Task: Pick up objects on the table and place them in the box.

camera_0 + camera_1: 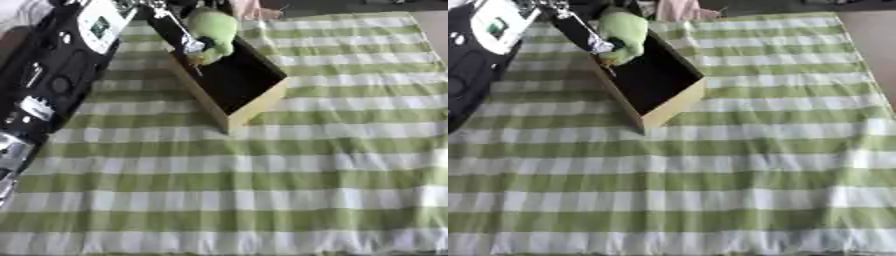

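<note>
So my left arm (pixel 52 75) comes in from the far left and reaches over the box (pixel 249 107), which sits toward the far edge, a little left of centre, on the green and white checked cloth (pixel 289 175). The box is a shallow tan one with a dark inside, turned at an angle so one corner points toward me.

The green plush (pixel 213 27) is at the far end of the box, over the dark interior. I can't tell if it's resting on the bottom yet or hanging from my hand. There's a little pale and orange bit on its near side; I can't make out what.

My left hand (pixel 166 12) is right at the top edge, just beside the plush, and honestly I can't tell whether the fingers are curled on it or spread; it's a tangle of dark and silver up there. My right hand isn't showing at all.

Why it's held like that: my guess is the arm is stretched over the far end so the toy goes down inside the walls and not onto the rim.

The rest of the cloth looks bare from here, nothing else left to grab that I can see, so I'd judge this is the last item or close to it
</note>
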